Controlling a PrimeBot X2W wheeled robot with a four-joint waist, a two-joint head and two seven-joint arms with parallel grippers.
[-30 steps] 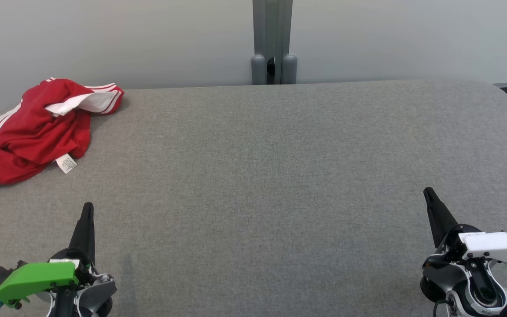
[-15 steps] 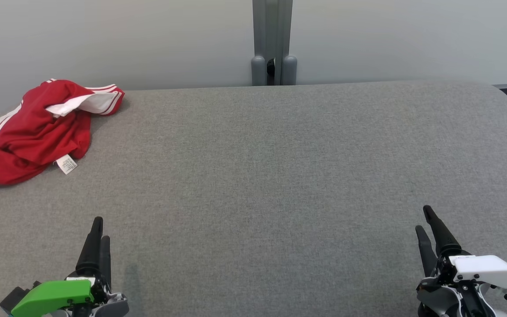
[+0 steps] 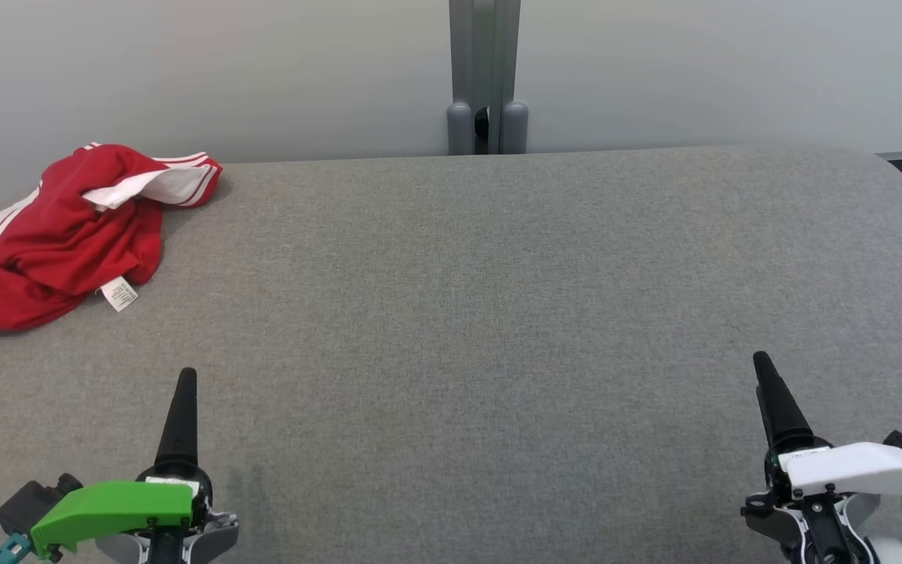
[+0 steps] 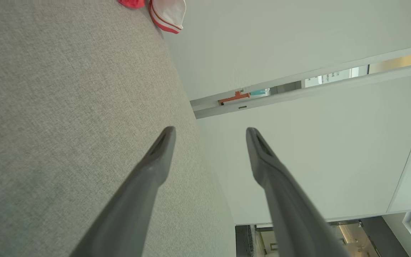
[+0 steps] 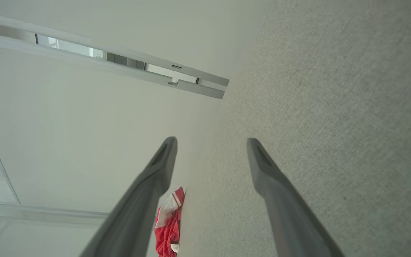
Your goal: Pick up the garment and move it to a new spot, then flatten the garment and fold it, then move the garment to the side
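Note:
A crumpled red garment (image 3: 52, 243) with white stripes and a white care label lies at the far left corner of the grey table (image 3: 482, 313), partly off the left edge of the head view. A small part of the garment (image 4: 164, 12) shows at the top of the left wrist view, and the garment (image 5: 168, 226) appears small between my fingers in the right wrist view. My left gripper (image 3: 185, 384) stands open near the front left, well short of the garment, nothing between its fingers (image 4: 155, 160). My right gripper (image 3: 764, 376) is open at the front right, empty.
A pale wall runs behind the table, with a grey post (image 3: 486, 78) at its middle. The table's far right corner (image 3: 889, 164) is rounded.
Both grippers have turned about their wrists, dipped toward the front edge and come back up. The garment has not moved.

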